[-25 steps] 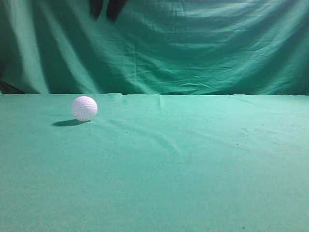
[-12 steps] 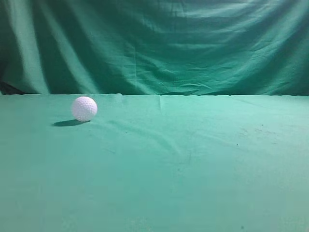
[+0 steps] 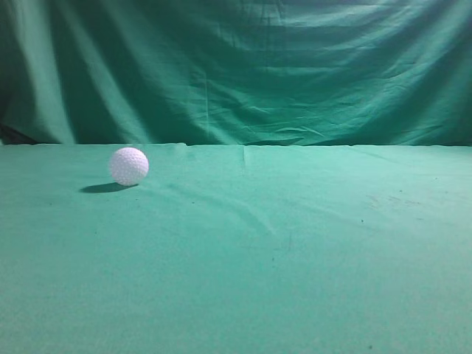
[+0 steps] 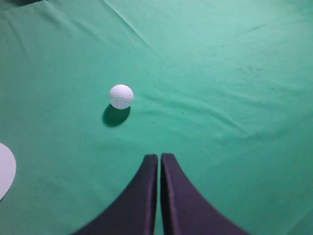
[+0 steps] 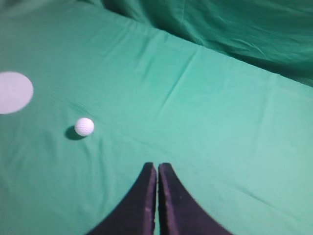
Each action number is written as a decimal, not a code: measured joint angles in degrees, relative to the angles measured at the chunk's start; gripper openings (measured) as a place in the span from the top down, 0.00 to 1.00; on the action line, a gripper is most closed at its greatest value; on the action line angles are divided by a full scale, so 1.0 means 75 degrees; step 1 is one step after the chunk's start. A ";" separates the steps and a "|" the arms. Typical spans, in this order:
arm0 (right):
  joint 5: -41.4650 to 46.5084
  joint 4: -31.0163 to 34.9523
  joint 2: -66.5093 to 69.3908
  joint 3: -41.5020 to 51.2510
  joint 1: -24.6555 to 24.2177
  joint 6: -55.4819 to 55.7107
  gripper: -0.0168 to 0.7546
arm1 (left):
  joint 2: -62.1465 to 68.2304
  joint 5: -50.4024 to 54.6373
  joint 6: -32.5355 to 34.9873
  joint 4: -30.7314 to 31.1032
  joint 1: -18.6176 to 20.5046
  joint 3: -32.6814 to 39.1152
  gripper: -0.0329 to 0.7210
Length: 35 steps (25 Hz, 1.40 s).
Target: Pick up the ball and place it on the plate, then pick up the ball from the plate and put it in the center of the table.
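Observation:
The white dimpled ball (image 3: 129,165) rests on the green table (image 3: 295,243), left of the middle in the exterior view. It also shows in the left wrist view (image 4: 121,96) and in the right wrist view (image 5: 84,126). The white plate shows as a partial disc at the left edge of the left wrist view (image 4: 5,169) and at the left of the right wrist view (image 5: 13,91); it is out of the exterior view. My left gripper (image 4: 160,156) is shut and empty, held above the cloth, apart from the ball. My right gripper (image 5: 157,165) is shut and empty, well right of the ball.
A draped green cloth backdrop (image 3: 243,74) hangs behind the table's far edge. It also shows at the top of the right wrist view (image 5: 234,24). Neither arm shows in the exterior view.
A dark gripper tip at the top of the exterior view one second ago has risen out of sight. The ball has not moved.

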 joint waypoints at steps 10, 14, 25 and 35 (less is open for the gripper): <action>-0.3091 0.0000 -0.3293 0.4466 0.0000 0.0196 0.98 | -0.1023 -0.1124 0.0297 -0.0714 0.0000 0.1062 0.96; -0.3779 0.0000 -0.3911 0.5641 0.0000 0.0319 0.98 | -0.1034 -0.1297 0.0297 -0.0566 0.0000 0.1090 0.96; -0.4102 0.0026 -0.4012 0.6712 0.0000 0.1253 0.98 | -0.0534 -0.1597 0.0240 0.1279 0.0000 0.1097 0.96; -0.4164 -0.0038 -0.4012 0.6717 0.0000 0.1276 0.98 | -0.0534 -0.1723 -0.0087 0.1279 0.0000 0.1701 0.96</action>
